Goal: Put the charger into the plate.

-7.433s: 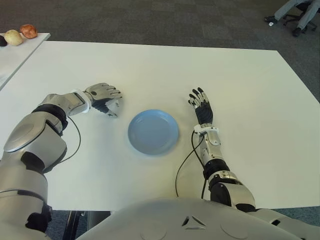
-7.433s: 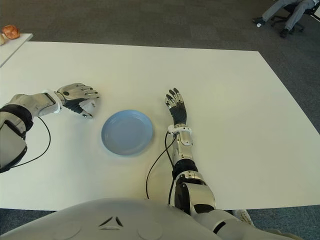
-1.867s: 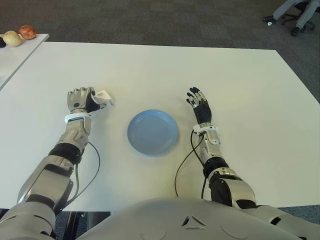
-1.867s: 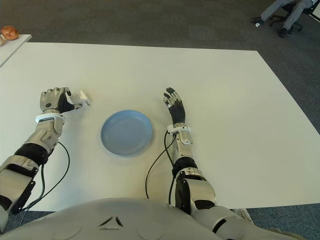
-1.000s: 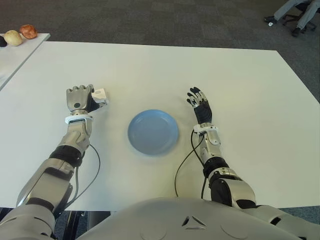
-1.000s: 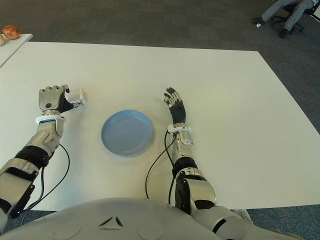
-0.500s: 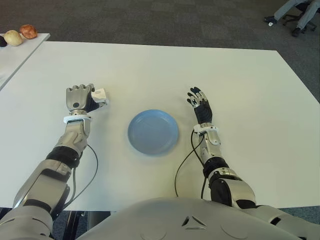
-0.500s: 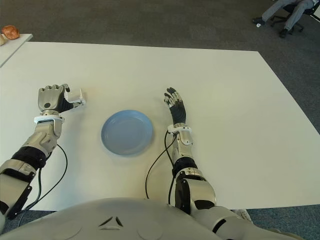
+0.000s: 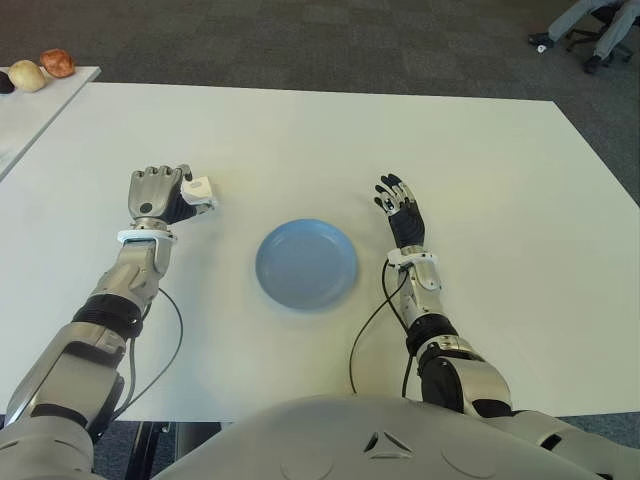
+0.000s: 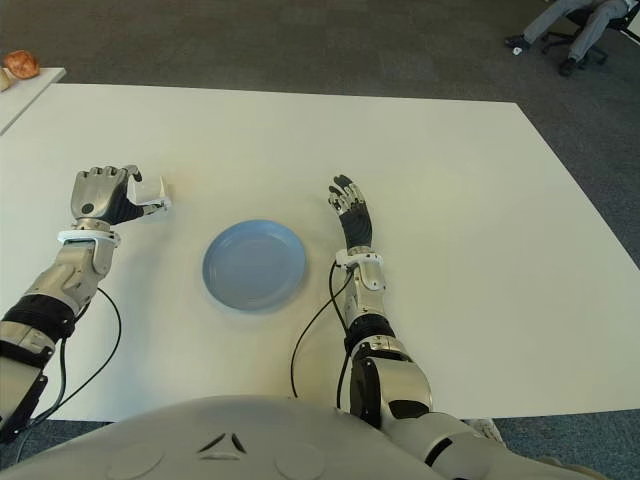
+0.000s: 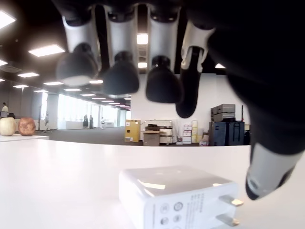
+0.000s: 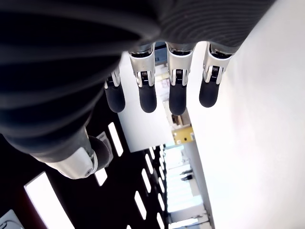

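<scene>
The white charger [image 9: 197, 189] lies on the white table [image 9: 300, 140], left of the blue plate [image 9: 306, 264] and about a hand's width from its rim. My left hand [image 9: 158, 195] is right beside it, back of the hand up. In the left wrist view the charger [image 11: 176, 196] sits on the table with its prongs showing. The fingertips [image 11: 121, 77] arch above it with a clear gap, and the thumb tip hangs close by the prong end. The plate holds nothing. My right hand [image 9: 400, 210] shows flat to the right of the plate, fingers [image 12: 147, 98] straight.
A second white table with round fruit-like things [image 9: 42, 70] stands at the far left corner. A seated person's legs and an office chair [image 9: 590, 25] show beyond the table at the back right. Cables trail from both wrists toward the near edge.
Over the last second my left forearm has swung outward to the left while the hand stays by the charger. The charger has edged slightly left. The right hand has not moved.
</scene>
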Controlling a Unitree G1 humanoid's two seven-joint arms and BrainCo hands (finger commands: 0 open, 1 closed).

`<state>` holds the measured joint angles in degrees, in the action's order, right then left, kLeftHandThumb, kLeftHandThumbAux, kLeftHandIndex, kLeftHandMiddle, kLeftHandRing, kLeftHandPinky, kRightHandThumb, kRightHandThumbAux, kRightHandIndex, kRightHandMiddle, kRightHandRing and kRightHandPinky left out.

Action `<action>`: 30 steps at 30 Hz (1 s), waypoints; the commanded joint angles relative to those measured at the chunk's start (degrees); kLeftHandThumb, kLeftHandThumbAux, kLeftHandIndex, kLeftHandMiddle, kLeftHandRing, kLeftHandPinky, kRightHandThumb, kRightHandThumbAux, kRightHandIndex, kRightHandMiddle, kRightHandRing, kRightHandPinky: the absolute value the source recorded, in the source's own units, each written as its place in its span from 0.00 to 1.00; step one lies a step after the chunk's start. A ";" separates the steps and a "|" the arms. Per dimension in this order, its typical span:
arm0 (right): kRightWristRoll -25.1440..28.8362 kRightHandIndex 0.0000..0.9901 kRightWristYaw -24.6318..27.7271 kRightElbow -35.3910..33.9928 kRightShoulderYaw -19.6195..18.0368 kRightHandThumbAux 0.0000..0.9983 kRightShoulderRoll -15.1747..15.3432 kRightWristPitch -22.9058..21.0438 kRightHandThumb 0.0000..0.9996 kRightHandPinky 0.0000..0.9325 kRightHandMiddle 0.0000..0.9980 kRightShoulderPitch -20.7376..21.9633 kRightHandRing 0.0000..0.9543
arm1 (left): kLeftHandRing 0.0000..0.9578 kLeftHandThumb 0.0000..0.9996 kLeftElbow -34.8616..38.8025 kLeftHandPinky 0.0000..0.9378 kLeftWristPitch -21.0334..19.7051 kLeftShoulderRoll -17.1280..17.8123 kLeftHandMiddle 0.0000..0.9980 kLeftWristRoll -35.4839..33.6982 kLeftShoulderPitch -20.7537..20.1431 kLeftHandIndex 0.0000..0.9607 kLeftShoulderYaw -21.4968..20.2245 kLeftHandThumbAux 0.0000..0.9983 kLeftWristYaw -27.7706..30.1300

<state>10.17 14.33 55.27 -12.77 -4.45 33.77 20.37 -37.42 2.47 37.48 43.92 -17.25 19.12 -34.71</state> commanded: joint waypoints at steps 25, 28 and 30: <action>-0.18 0.14 0.06 4.06 0.41 0.63 0.07 -2.45 0.03 0.17 0.17 -4.35 0.15 | 0.02 0.36 -16.25 0.01 27.36 10.46 0.02 -3.00 -15.01 0.02 0.84 0.26 23.25; -0.29 0.14 -0.06 4.05 0.49 0.63 0.10 -2.47 0.03 0.17 0.17 -4.40 0.15 | 0.00 0.37 -19.62 0.00 29.15 10.60 0.01 -2.62 -17.07 0.00 1.79 0.21 23.70; -0.36 0.14 -0.14 4.05 0.55 0.63 0.15 -2.48 0.03 0.17 0.17 -4.46 0.15 | 0.00 0.38 -21.62 0.00 30.25 10.70 0.00 -2.38 -18.13 0.00 2.31 0.19 23.55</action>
<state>9.85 14.56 55.63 -12.26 -3.92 33.78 20.44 -55.79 30.83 48.25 40.48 -33.88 19.83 -12.33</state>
